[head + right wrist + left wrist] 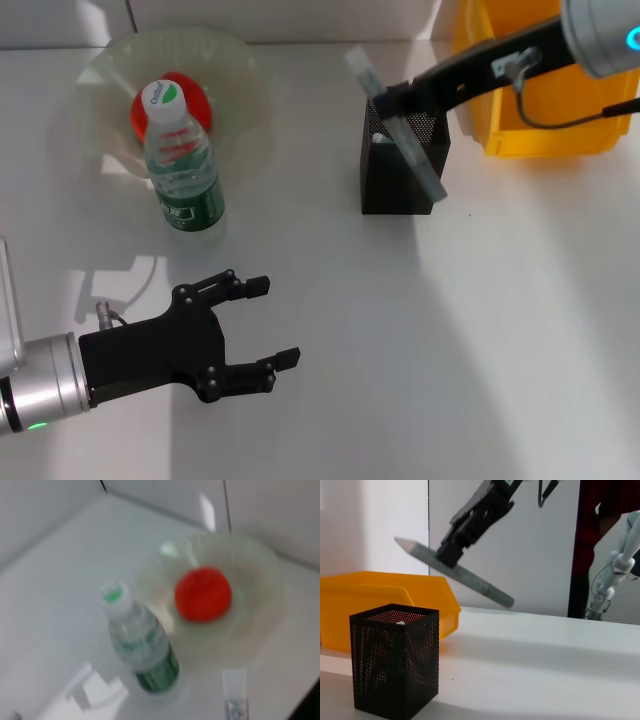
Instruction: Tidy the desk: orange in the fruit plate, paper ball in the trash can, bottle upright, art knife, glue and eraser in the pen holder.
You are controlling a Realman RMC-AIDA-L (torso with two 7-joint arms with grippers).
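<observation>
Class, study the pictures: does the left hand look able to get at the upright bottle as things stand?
Probably yes. The left hand is open and holds nothing, and only bare table lies between it and the bottle, which stands in front of the fruit plate.

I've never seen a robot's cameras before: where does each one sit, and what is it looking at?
Head view: looks down on the desk; both arms show, the open left tool near.
Left wrist view: looks level across the desk at the pen holder, trash can and right tool gripping the art knife.
Right wrist view: looks at the bottle and the orange; no arm shows.
Shared: head and left wrist both see the pen holder.
</observation>
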